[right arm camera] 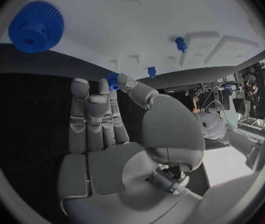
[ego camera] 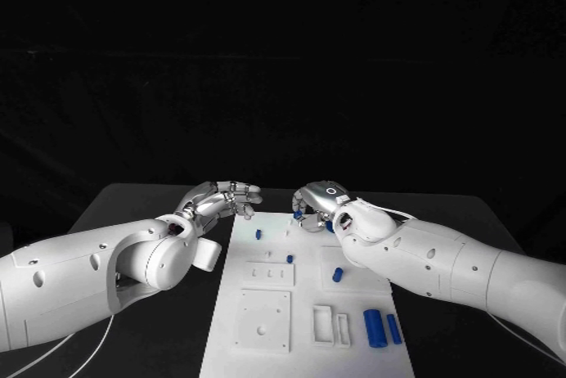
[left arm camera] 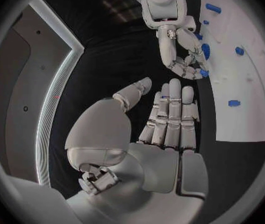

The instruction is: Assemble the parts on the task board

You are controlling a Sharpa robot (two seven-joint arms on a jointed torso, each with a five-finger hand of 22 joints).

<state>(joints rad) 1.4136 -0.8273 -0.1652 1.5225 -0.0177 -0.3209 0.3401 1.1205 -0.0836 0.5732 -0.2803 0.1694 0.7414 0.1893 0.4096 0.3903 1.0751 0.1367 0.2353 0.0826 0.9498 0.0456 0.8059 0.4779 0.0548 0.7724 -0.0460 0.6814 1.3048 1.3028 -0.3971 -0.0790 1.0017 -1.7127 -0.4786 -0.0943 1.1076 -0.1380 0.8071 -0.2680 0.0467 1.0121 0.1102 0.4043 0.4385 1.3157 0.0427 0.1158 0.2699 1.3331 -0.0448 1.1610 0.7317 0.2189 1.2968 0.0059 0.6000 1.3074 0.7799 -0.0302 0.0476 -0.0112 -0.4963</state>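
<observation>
The white task board point(ego camera: 266, 345) lies in the middle of the table. My right hand point(ego camera: 316, 200) hovers over its far end and pinches a small blue part point(right arm camera: 112, 80) between thumb and a fingertip. A blue gear point(right arm camera: 36, 26) sits on the board under that hand. My left hand point(ego camera: 218, 200) hangs beside the board's far left corner, fingers together and slightly curled, holding nothing. Small blue pegs point(ego camera: 258, 232) point(ego camera: 290, 258) point(ego camera: 338, 273) stand on the board. Two longer blue cylinders point(ego camera: 373, 327) lie at its near right.
The board has raised white square blocks point(ego camera: 263, 319) and slotted holders point(ego camera: 330, 325) at the near end. Black table point(ego camera: 141, 202) lies on both sides of the board. A white cable point(ego camera: 95, 345) trails under my left arm.
</observation>
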